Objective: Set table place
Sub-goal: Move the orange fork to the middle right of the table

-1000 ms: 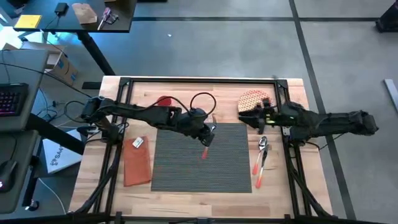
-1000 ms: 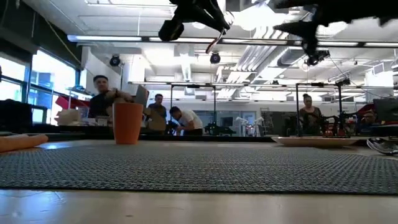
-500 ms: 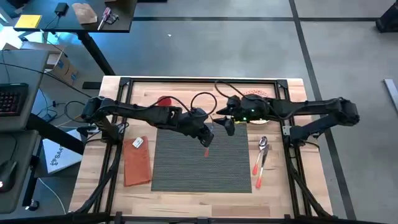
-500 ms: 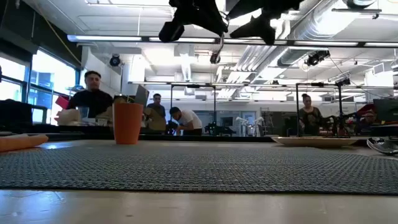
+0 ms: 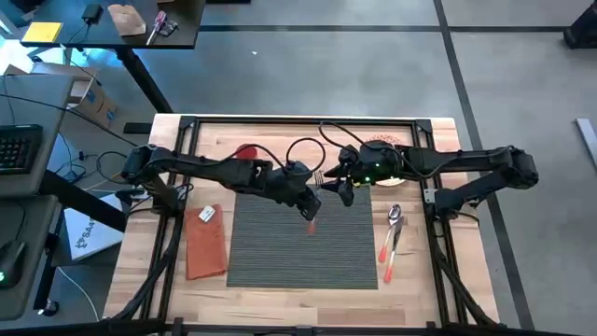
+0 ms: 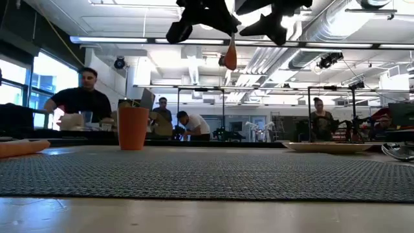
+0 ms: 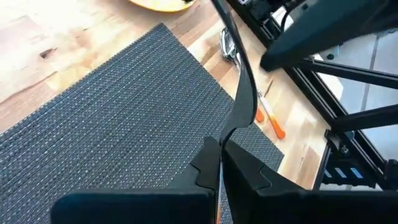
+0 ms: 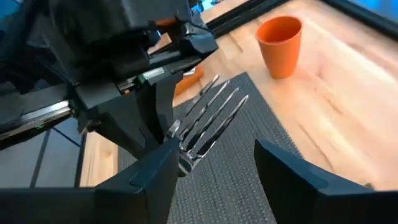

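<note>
A fork with an orange handle (image 5: 311, 227) and steel tines (image 8: 211, 115) hangs high over the far part of the dark grey placemat (image 5: 303, 243). My left gripper (image 5: 311, 199) is shut on it. My right gripper (image 5: 336, 184) has reached in from the right and stands open, with the tines between its two fingers (image 8: 152, 177); I see no touch there. In the low view the orange handle (image 6: 230, 54) points down under both grippers. The patterned plate (image 5: 384, 147) lies at the far right, mostly under my right arm. My left gripper pinches the fork's thin steel neck (image 7: 231, 127) between its two fingers, just above the orange handle. The fingers lie across the fork. The fork is lifted clear of the placemat, tilted, with the tines toward my right gripper and the handle lowest.
A rust-orange napkin (image 5: 207, 245) lies left of the placemat. An orange cup (image 5: 245, 152) stands at the far left. A spoon and an orange-handled utensil (image 5: 390, 238) lie right of the placemat. A black frame (image 5: 298, 121) runs along the table's edges.
My right gripper has left the plate and swung toward the table's left, up to the fork, and now brackets its tines. My left gripper has stayed in place and tipped the fork, so that the orange handle now hangs lower.
</note>
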Tool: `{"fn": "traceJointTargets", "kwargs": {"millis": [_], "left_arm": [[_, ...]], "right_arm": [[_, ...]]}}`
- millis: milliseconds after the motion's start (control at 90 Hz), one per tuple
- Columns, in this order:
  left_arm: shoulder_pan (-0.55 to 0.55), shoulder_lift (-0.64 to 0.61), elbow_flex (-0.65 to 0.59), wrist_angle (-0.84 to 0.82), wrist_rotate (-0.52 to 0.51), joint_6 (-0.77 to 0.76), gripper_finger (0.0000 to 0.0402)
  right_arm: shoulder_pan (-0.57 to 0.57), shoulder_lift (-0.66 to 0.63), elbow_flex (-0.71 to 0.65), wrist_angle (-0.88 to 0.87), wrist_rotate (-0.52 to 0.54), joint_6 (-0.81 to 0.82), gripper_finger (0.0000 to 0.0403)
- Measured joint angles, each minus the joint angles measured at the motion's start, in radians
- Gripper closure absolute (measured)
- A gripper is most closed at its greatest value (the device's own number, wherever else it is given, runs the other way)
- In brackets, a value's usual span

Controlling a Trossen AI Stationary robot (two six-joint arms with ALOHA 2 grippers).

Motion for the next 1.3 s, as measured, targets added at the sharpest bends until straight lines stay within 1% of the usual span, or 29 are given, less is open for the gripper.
{"fn": "traceJointTargets", "kwargs": {"millis": [122, 222, 311, 389, 478, 544, 644, 733, 789, 933, 978, 1111, 1211, 1300], "left_arm": [[0.0, 0.0, 0.0, -0.003, -0.005, 0.005, 0.0401], [0.0, 0.0, 0.0, -0.003, -0.004, 0.035, 0.0401], [-0.001, 0.0, 0.0, 0.0, 0.006, 0.051, 0.0401], [-0.002, 0.0, 0.0, 0.002, 0.015, 0.06, 0.0401], [-0.006, 0.0, 0.0, 0.007, 0.017, 0.078, 0.0401], [-0.009, -0.002, 0.0, 0.012, 0.025, 0.091, 0.0401], [-0.013, -0.003, 0.0, 0.017, 0.026, 0.096, 0.0401], [-0.014, -0.003, 0.0, 0.015, 0.027, 0.094, 0.0402], [-0.014, -0.003, 0.0, 0.015, 0.028, 0.094, 0.0401], [-0.014, -0.003, 0.0, 0.015, 0.026, 0.086, 0.0401], [-0.013, -0.003, 0.0, 0.015, 0.025, 0.086, 0.0401], [-0.012, -0.003, 0.0, 0.013, 0.022, 0.086, 0.0401], [-0.01, -0.005, 0.002, 0.016, 0.026, 0.094, 0.0398], [-0.011, -0.005, 0.002, -0.017, 0.031, 0.107, 0.0383]], "right_arm": [[0.0, -0.001, 0.0, -0.001, -0.003, 0.0, 0.0147], [-0.003, 0.0, -0.001, -0.002, -0.017, 0.0, 0.0136], [-0.017, 0.0, -0.013, 0.013, -0.059, -0.008, 0.0139], [-0.034, 0.0, -0.026, 0.037, -0.121, -0.022, 0.0146], [-0.055, 0.0, -0.055, 0.097, -0.192, -0.026, 0.0158], [-0.07, 0.0, -0.085, 0.152, -0.219, -0.015, 0.0168], [-0.087, 0.0, -0.117, 0.219, -0.266, 0.001, 0.0191], [-0.09, 0.0, -0.138, 0.266, -0.296, 0.001, 0.0227], [-0.09, 0.0, -0.142, 0.281, -0.299, 0.003, 0.0259], [-0.077, 0.0, -0.142, 0.303, -0.305, 0.003, 0.0367], [-0.071, 0.0, -0.142, 0.311, -0.306, 0.003, 0.0387], [-0.06, 0.0, -0.142, 0.3, -0.281, 0.062, 0.0399], [-0.055, 0.001, -0.143, 0.238, -0.195, 0.111, 0.0402], [-0.055, 0.0, -0.143, 0.149, -0.138, 0.167, 0.0403]]}}
